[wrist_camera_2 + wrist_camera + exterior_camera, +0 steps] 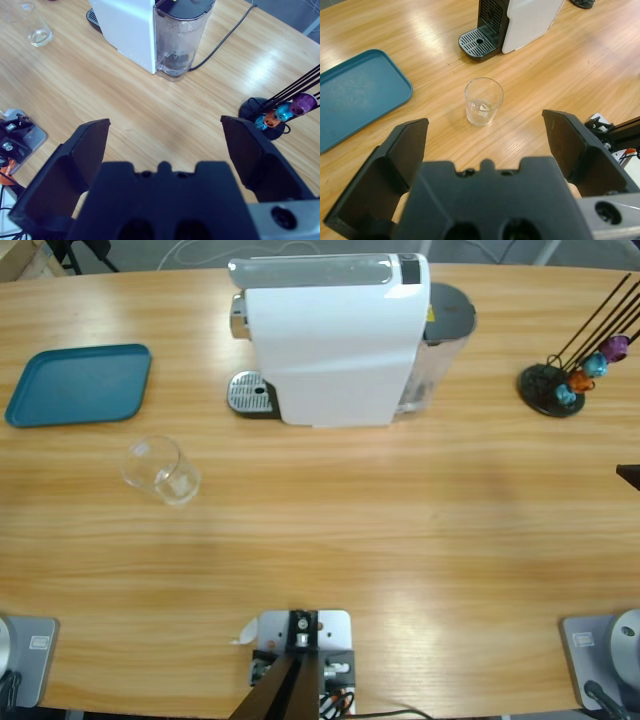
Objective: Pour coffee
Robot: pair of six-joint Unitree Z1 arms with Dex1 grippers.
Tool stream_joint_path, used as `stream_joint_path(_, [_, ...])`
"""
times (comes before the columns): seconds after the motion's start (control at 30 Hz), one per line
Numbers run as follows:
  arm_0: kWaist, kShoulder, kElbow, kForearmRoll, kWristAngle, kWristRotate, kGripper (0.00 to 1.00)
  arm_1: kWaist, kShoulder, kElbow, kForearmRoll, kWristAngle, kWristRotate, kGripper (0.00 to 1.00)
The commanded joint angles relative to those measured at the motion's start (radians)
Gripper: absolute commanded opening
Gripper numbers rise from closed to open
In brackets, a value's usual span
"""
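A clear glass tumbler (160, 470) stands upright on the wooden table, left of centre, in front of the white coffee machine (330, 340). The tumbler is clear to the bottom, and no coffee shows in it. My left gripper (485, 150) is open and holds nothing; the tumbler stands ahead of it, between the lines of its jaws and well apart from them. Over the table's right part, my right gripper (165, 150) is open too and holds nothing. It faces the machine's water tank (180, 35), with the tumbler (32, 25) far off.
The machine's drip tray (250, 395) sticks out on its left side. A teal tray (80, 385) lies at the far left. A black capsule stand (555, 385) with coloured capsules is at the right. A black cable (225, 37) runs off behind the machine.
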Motion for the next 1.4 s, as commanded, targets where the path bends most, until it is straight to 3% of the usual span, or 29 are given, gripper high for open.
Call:
stream_joint_path(0.03, [-0.007, 0.019, -0.011, 0.013, -0.011, -0.008, 1.0, -0.014, 0.001, 0.032, -0.006, -0.015, 0.012, 1.0])
stream_joint_path(0.4, [-0.007, 0.015, -0.013, 0.01, -0.012, -0.015, 1.0, -0.014, 0.003, 0.031, -0.005, -0.015, 0.012, 1.0])
stream_joint_path(0.5, [-0.007, 0.03, -0.071, 0.011, -0.01, -0.016, 1.0, -0.014, 0.006, 0.031, -0.005, -0.015, 0.011, 1.0])
stream_joint_path(0.6, [-0.006, 0.155, -0.19, 0.017, -0.013, -0.037, 1.0, -0.014, 0.013, 0.029, -0.005, -0.015, 0.013, 1.0])
stream_joint_path(0.73, [0.024, 0.406, -0.445, 0.06, -0.045, -0.192, 1.0, -0.014, 0.019, 0.026, -0.003, -0.015, 0.013, 1.0])
stream_joint_path(0.87, [0.11, 0.635, -0.595, 0.058, -0.288, -0.304, 1.0, -0.014, 0.023, 0.026, -0.003, -0.015, 0.013, 1.0])
stream_joint_path(0.97, [0.143, 0.769, -0.664, 0.058, -0.41, -0.379, 1.0, -0.014, 0.014, 0.027, -0.002, -0.015, 0.012, 1.0])
stream_joint_path(1.17, [0.162, 0.897, -0.715, 0.012, -0.405, -0.512, 0.991, -0.014, 0.033, 0.022, -0.002, -0.009, 0.012, 1.0])
stream_joint_path(1.4, [0.173, 1.036, -0.728, -0.053, -0.453, -0.53, 0.987, -0.012, 0.032, 0.023, -0.001, -0.009, 0.011, 1.0])
